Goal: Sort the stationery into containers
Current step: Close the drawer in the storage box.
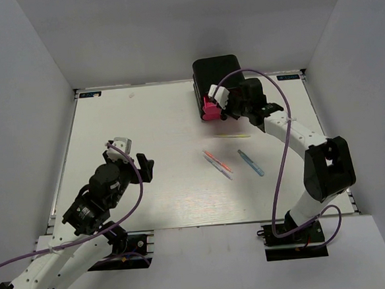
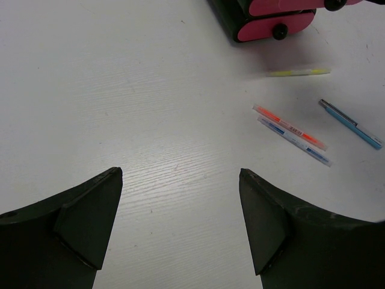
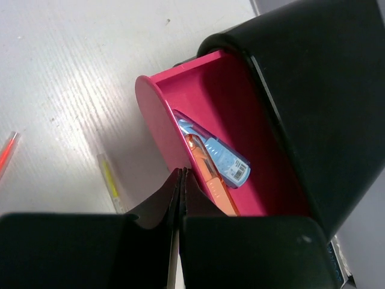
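The black box (image 1: pixel 217 72) stands at the far middle of the table; it also shows in the right wrist view (image 3: pixel 313 90). Its pink-red drawer (image 3: pixel 210 96) is pulled open and holds a blue capsule piece (image 3: pixel 219 155) and an orange one (image 3: pixel 207 174). My right gripper (image 3: pixel 181 171) is shut, tips against the drawer's front (image 1: pixel 208 108). On the table lie a yellow stick (image 1: pixel 233 136), an orange pen (image 1: pixel 217 160), a thin blue pen (image 1: pixel 223 171) and a light-blue pen (image 1: pixel 250 162). My left gripper (image 2: pixel 180 174) is open and empty at the left, far from them.
In the left wrist view a lower pink drawer (image 2: pixel 275 25) with a black knob (image 2: pixel 279 31) is shut. The yellow stick (image 3: pixel 109 177) lies just in front of the open drawer. White walls enclose the table (image 1: pixel 144 121) on three sides.
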